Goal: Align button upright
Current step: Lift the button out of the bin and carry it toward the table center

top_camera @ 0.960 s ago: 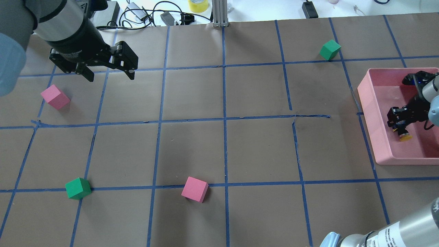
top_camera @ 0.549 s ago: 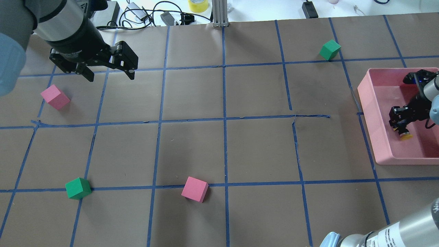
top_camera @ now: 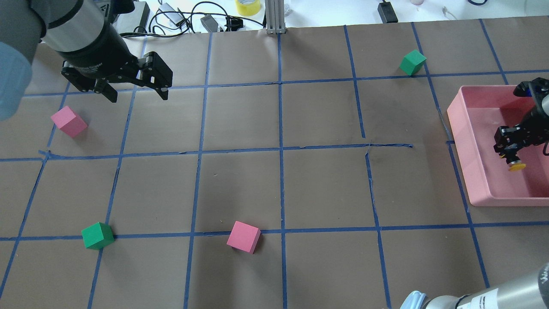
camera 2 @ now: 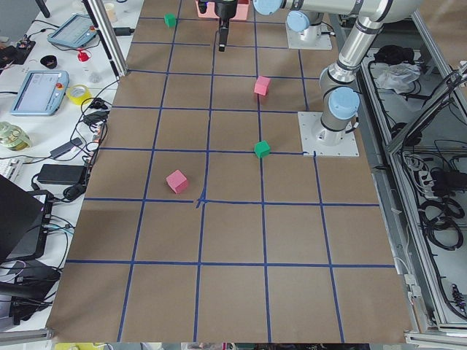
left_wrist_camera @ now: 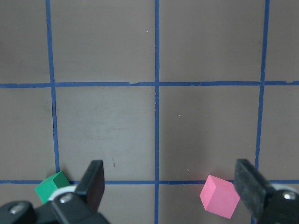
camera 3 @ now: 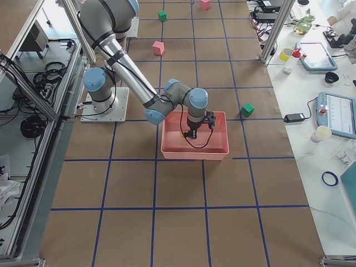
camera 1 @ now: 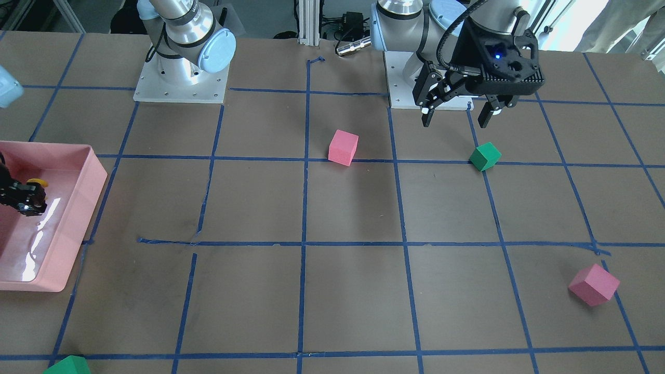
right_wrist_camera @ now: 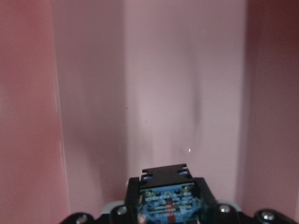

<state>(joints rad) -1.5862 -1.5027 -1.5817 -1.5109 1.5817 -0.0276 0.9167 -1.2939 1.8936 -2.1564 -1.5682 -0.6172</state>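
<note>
I have the small push-button (top_camera: pixel 517 165), with its round yellow cap and black body, clamped in my right claw (top_camera: pixel 511 158). It sits inside the pink plastic tray (top_camera: pixel 471 163) at 3 o'clock on the brown-papered, blue-taped desk (top_camera: pixel 321 189). In the overhead view the cap points toward 5 o'clock, tilted off upright. I cannot tell whether it touches the tray floor. My left claw (top_camera: pixel 138 97) hangs over the desk at 10 o'clock, fingers spread wide apart. A pink foam cube (top_camera: pixel 68 121) lies near it at its 8 o'clock. A green foam cube (top_camera: pixel 413 62) sits at the tray's 11 o'clock.
</note>
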